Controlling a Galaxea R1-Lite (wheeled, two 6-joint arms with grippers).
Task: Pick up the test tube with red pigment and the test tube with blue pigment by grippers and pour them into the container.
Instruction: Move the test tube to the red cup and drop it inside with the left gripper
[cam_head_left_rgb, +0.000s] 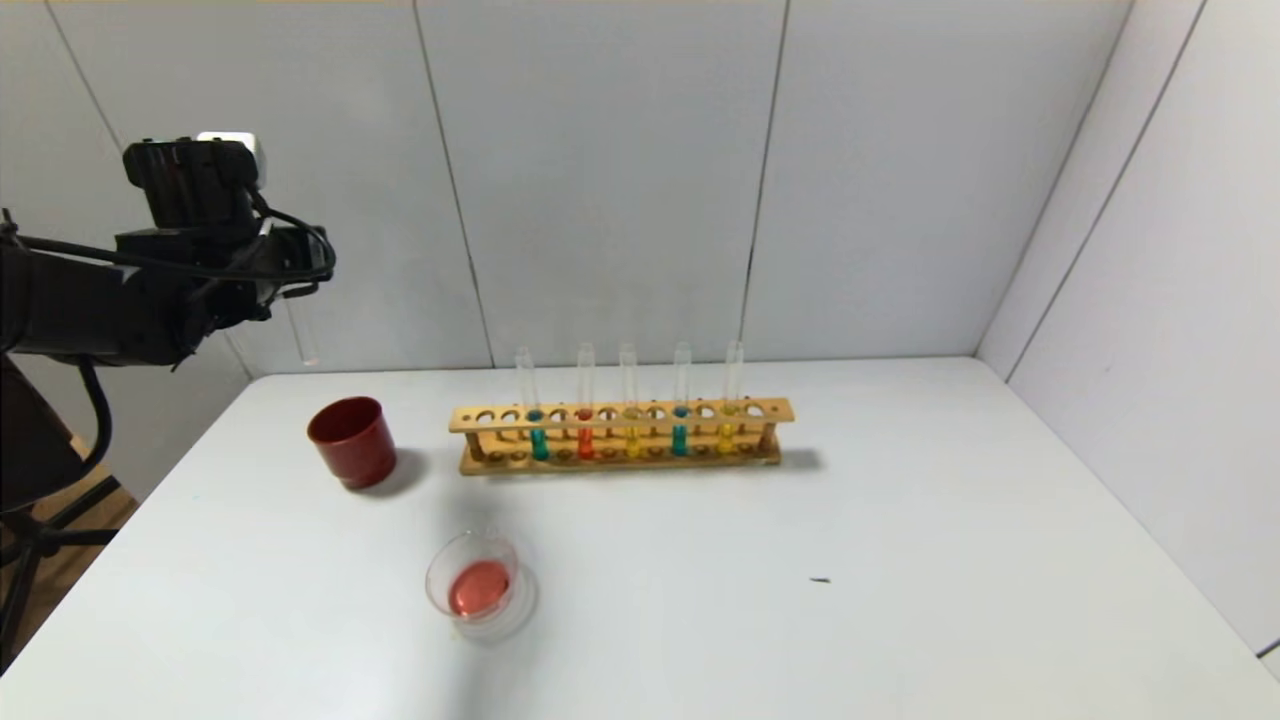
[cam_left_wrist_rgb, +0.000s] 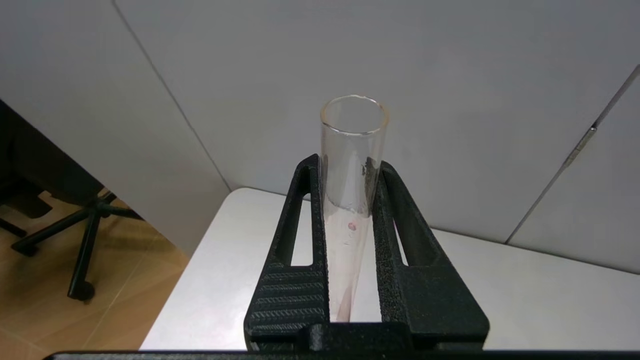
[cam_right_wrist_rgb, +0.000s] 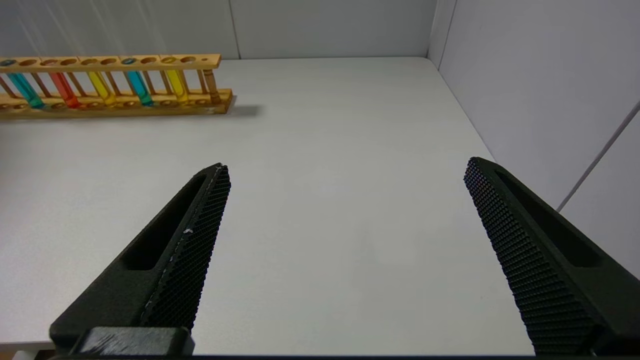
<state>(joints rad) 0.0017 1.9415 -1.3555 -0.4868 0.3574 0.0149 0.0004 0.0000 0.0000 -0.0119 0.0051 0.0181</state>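
My left gripper (cam_head_left_rgb: 285, 275) is raised high over the table's far left corner, shut on a clear test tube (cam_head_left_rgb: 303, 335) that is empty but for reddish traces; the left wrist view shows the tube (cam_left_wrist_rgb: 352, 150) pinched between the black fingers (cam_left_wrist_rgb: 300, 225). The container (cam_head_left_rgb: 472, 585), a low clear glass dish, holds red liquid at the front left. In the wooden rack (cam_head_left_rgb: 620, 415) stand a test tube with red pigment (cam_head_left_rgb: 585, 440) and two with blue pigment (cam_head_left_rgb: 538, 440) (cam_head_left_rgb: 680, 438). My right gripper (cam_right_wrist_rgb: 345, 167) is open and empty over bare table, right of the rack (cam_right_wrist_rgb: 115, 82).
An opaque dark red cup (cam_head_left_rgb: 352, 442) stands left of the rack. Two yellow-liquid tubes (cam_head_left_rgb: 631, 440) (cam_head_left_rgb: 727, 436) also sit in the rack. Grey walls close the back and right. An office chair base (cam_left_wrist_rgb: 80, 235) stands on the floor beyond the table's left edge.
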